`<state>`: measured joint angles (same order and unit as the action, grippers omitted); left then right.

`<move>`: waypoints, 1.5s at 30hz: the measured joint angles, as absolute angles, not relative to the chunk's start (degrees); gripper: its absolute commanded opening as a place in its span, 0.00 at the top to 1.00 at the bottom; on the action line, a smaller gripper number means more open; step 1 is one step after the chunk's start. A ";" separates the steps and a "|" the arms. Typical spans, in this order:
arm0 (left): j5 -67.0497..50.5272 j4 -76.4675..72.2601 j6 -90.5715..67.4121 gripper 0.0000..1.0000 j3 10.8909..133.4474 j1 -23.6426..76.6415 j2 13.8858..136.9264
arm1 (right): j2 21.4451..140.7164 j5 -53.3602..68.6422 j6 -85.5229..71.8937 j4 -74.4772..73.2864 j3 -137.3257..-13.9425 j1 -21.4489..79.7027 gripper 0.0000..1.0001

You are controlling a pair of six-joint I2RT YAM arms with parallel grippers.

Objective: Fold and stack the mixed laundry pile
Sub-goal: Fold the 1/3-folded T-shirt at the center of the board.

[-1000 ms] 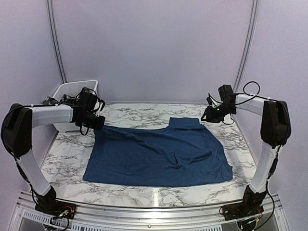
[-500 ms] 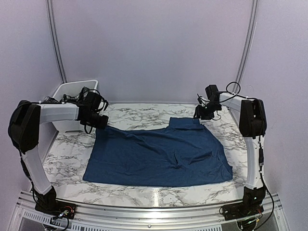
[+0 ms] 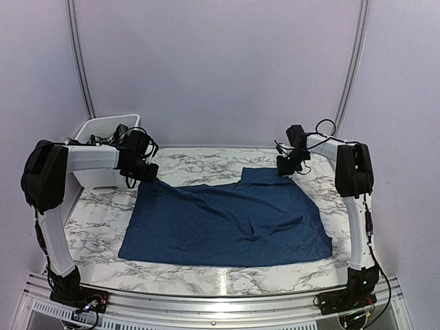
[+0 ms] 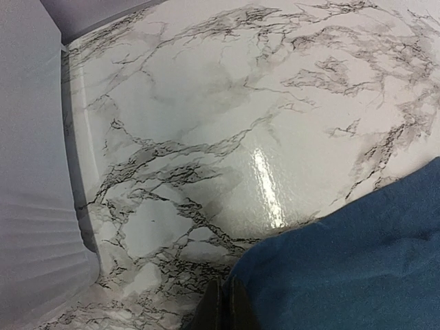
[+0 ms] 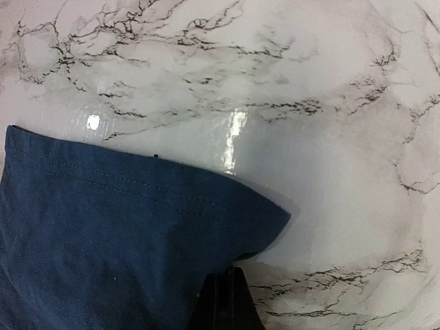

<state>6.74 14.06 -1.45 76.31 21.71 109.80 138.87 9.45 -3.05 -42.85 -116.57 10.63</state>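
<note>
One garment of the laundry pile shows, a navy blue t-shirt (image 3: 227,220) spread flat on the marble table (image 3: 192,163). My left gripper (image 3: 146,175) is shut on the shirt's far left corner, which rises slightly toward it. In the left wrist view the closed left gripper (image 4: 223,309) pinches the blue cloth (image 4: 357,261) at its edge. My right gripper (image 3: 283,170) is at the shirt's far right corner. In the right wrist view the right gripper (image 5: 227,299) is closed at the hem of the cloth (image 5: 117,234), whose corner lifts off the table.
A white plastic bin (image 3: 103,130) stands at the back left, just behind the left gripper; its wall (image 4: 27,172) fills the left side of the left wrist view. Bare marble surrounds the shirt. Metal rails run along the near edge.
The right arm swung in to the shirt's far right corner and its jaws closed there. The left gripper drifted slightly right, still holding its corner.
</note>
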 measured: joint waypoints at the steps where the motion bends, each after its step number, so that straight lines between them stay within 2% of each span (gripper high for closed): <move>1: 6.83 14.06 -1.43 1.00 76.38 21.71 109.93 | 138.87 9.78 -2.98 -43.29 -116.97 10.66 1.00; 7: 7.09 14.68 -1.30 1.00 76.38 21.71 110.08 | 137.08 11.70 -2.96 -44.42 -120.42 10.66 1.00; 16: 7.46 14.90 -1.26 1.00 76.29 21.71 109.12 | 124.99 15.16 -3.16 -43.27 -119.26 10.66 1.00; 24: 7.53 14.44 -0.51 1.00 71.77 21.71 101.06 | 110.85 17.06 -3.38 -41.04 -104.22 10.66 1.00; 37: 6.24 8.58 2.92 1.00 54.39 23.22 91.59 | 90.15 22.13 -5.91 -36.47 -77.34 10.81 1.00; 45: 6.55 5.56 4.16 1.00 49.34 24.34 88.49 | 78.06 24.93 -8.45 -35.64 -66.65 11.60 1.00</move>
